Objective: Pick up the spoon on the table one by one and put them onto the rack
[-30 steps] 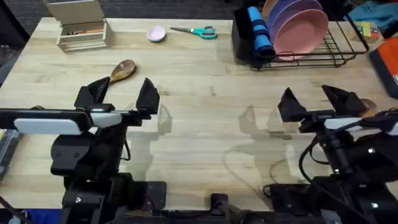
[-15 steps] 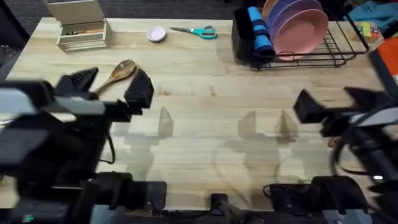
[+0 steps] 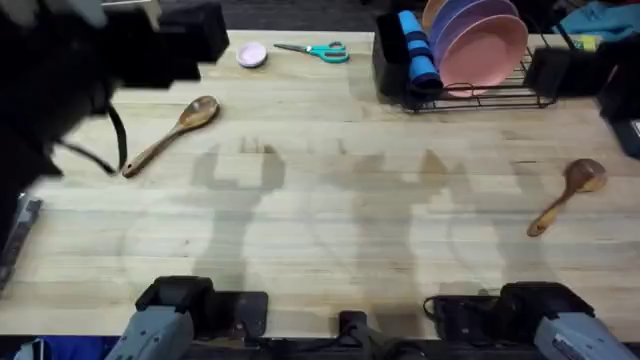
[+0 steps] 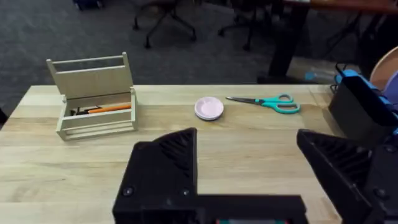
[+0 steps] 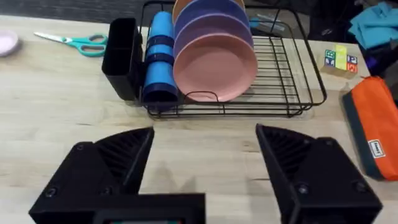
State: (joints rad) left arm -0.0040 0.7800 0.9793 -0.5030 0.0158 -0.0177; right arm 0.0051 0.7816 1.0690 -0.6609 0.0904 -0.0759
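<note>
Both my jaws open, holding nothing. One spoon [image 3: 170,136] lies far left on the bench [image 3: 330,230], the other spoon [image 3: 566,195] at right. Rack [image 5: 280,74] far right holds plates [image 5: 214,62] and blue cup [image 5: 158,59]. Scissors [image 4: 266,103], pink dish [image 4: 209,108], wooden box [image 4: 96,96] along far edge.

My left arm looming dark and blurred at upper left, left gripper [image 4: 249,171] gaping wide, right gripper [image 5: 205,171] gaping wide too
</note>
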